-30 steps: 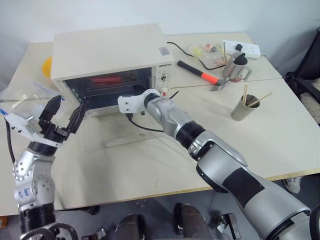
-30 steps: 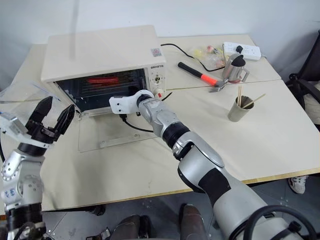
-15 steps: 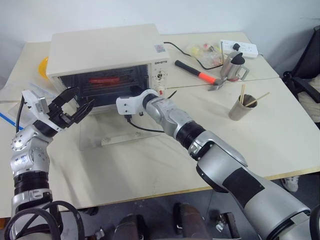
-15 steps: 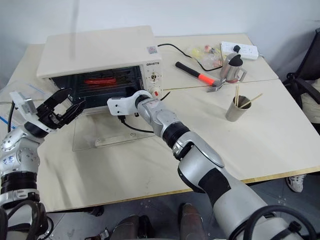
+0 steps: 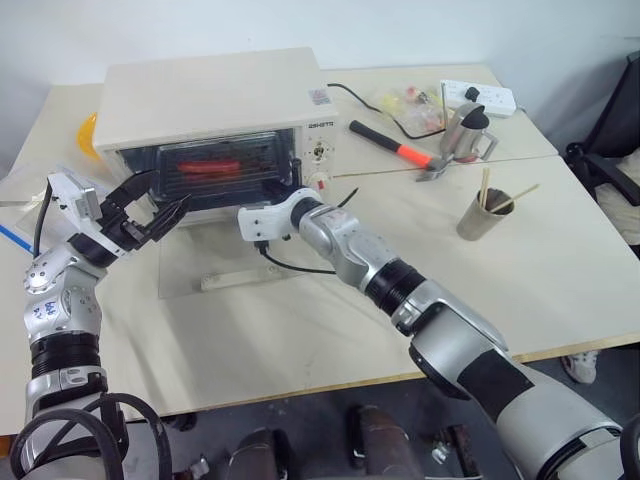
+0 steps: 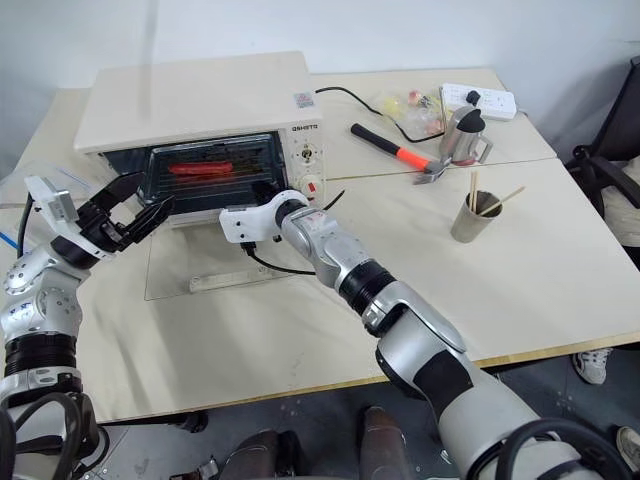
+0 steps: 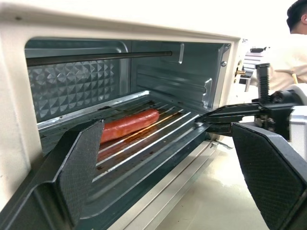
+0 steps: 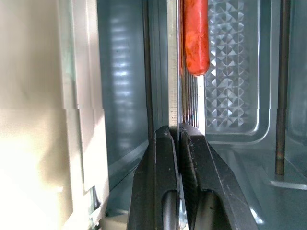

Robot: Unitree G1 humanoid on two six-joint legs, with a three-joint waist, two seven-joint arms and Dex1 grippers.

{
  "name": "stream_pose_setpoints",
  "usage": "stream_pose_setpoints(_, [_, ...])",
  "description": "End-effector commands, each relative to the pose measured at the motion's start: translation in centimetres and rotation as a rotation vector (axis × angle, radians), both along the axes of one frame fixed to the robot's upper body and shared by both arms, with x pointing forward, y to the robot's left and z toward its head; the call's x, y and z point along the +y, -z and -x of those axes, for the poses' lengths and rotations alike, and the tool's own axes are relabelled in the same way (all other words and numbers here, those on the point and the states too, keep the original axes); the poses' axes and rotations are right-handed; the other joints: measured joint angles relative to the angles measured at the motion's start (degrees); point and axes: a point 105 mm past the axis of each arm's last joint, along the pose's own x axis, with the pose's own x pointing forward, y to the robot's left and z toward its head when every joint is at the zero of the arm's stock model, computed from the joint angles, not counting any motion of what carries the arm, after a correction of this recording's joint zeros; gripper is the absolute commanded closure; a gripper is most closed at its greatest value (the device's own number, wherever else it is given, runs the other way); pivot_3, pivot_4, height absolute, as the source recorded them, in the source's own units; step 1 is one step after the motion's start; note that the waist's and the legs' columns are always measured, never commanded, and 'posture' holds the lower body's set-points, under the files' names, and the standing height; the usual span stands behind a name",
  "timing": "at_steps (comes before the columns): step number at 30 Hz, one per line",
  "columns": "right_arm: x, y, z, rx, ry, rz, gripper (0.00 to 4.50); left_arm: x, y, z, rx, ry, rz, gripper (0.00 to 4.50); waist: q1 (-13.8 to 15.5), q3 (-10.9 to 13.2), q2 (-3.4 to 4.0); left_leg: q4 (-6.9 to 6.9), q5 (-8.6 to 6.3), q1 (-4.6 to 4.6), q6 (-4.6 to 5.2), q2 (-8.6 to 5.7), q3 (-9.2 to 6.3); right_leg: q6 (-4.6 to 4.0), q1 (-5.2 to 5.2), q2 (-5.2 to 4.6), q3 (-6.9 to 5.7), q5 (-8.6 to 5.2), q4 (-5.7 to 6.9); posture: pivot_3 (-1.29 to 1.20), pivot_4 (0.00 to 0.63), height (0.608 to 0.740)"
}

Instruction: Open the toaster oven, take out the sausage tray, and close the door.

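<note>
Door (image 5: 215, 262) laid flat open; sausage tray (image 7: 144, 139) not yet out of toaster oven (image 5: 215, 100), its rim pinched by right gripper (image 8: 178, 132); left gripper (image 5: 150, 205) spread wide, empty

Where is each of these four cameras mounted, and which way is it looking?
Left and right eye views: on the head, looking down at the table and open toaster oven; both arms show.
Left wrist view: along the open left gripper into the oven at the sausage tray.
Right wrist view: along the right gripper, shut on the tray's rim.
All views share the sausage.
</note>
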Motion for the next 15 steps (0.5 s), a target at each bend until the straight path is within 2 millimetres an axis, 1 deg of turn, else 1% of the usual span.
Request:
stream_pose_setpoints(1, [0.8, -2.8, 0.5, -0.076, -0.012, -0.040, 3.75, 0.8, -1.3, 0.1, -0.039, -0.033, -0.006, 0.00, 0.0, 0.0, -0.01, 0.00, 0.00, 0.00, 0.00, 0.00, 0.01, 0.00, 0.00, 0.00, 0.01, 0.00, 0.00, 0.00, 0.150, 0.740])
stream_pose_setpoints(5, [0.9, -2.7, -0.1, -0.051, 0.025, -0.038, 2.43, 0.7, -1.4, 0.0, -0.041, -0.033, -0.007, 0.00, 0.0, 0.0, -0.01, 0.00, 0.00, 0.16, 0.00, 0.01, 0.02, 0.00, 0.13, 0.00, 0.03, 0.00, 0.04, 0.00, 0.150, 0.740])
stream_pose_setpoints(15, [1.7, -3.1, -1.3, -0.035, 0.087, -0.041, 2.43, 0.8, -1.6, -0.1, -0.047, -0.037, -0.009, 0.00, -0.2, 0.0, -0.01, -0.02, 0.00, 0.20, 0.00, 0.01, 0.02, -0.01, 0.13, 0.01, 0.05, 0.00, 0.08, 0.00, 0.150, 0.740])
